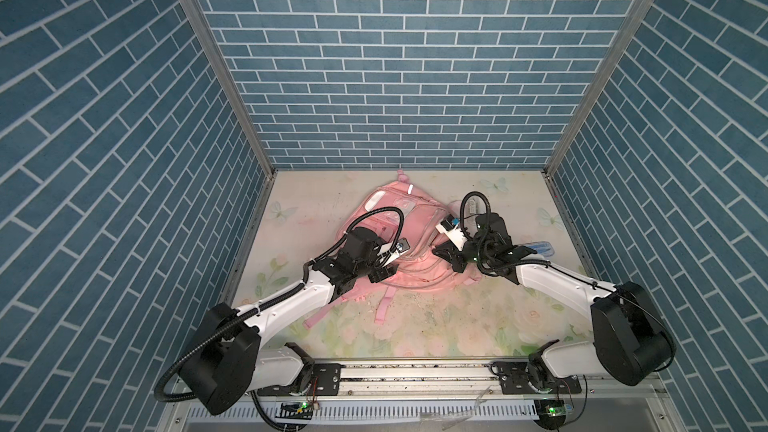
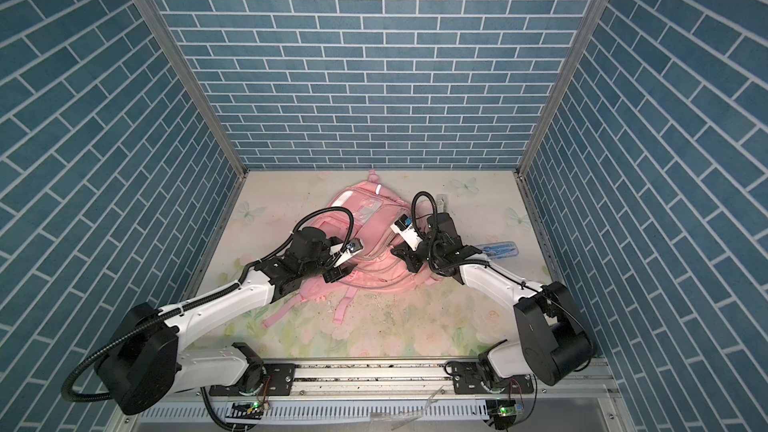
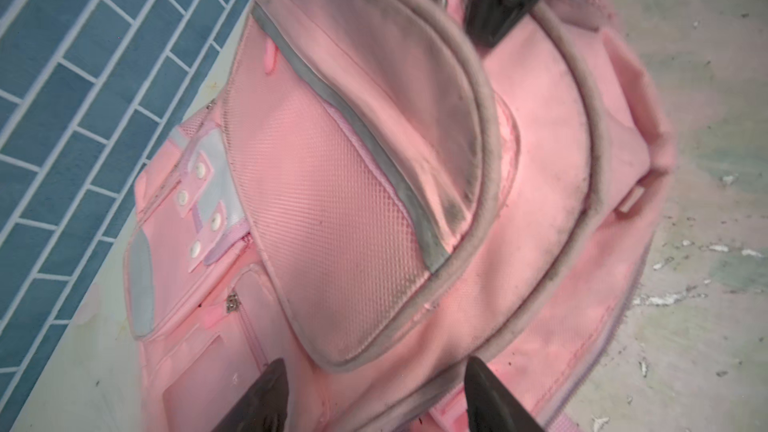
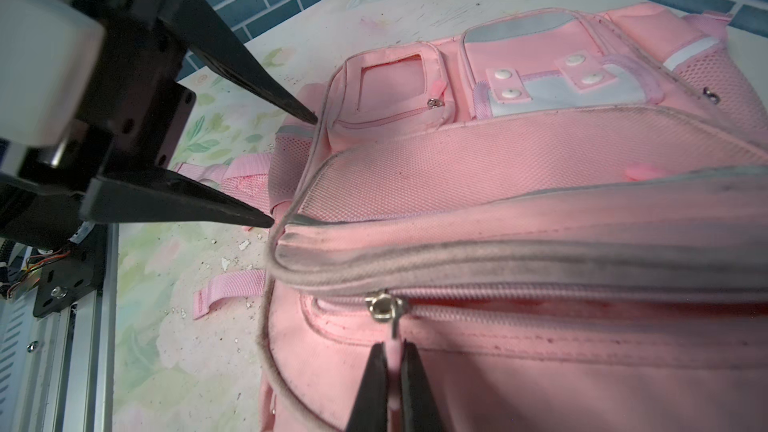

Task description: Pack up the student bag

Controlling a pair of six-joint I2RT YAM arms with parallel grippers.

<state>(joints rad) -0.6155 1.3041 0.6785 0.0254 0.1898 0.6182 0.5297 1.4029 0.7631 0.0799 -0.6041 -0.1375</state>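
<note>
The student bag, a large pink backpack, lies flat in the middle of the floral table with its straps toward the front. My left gripper hovers open over the bag's near left corner, with nothing between its fingers. My right gripper is shut on the pink zipper pull below the silver slider of the bag's main zip. Beside the slider the zip gapes a little, showing red inside. The right wrist view also shows the left gripper open at the bag's edge.
A clear case with blue items lies on the table right of the bag, behind my right arm. White crumbs dot the table in front of the bag. Blue brick walls close in three sides, and a metal rail runs along the front.
</note>
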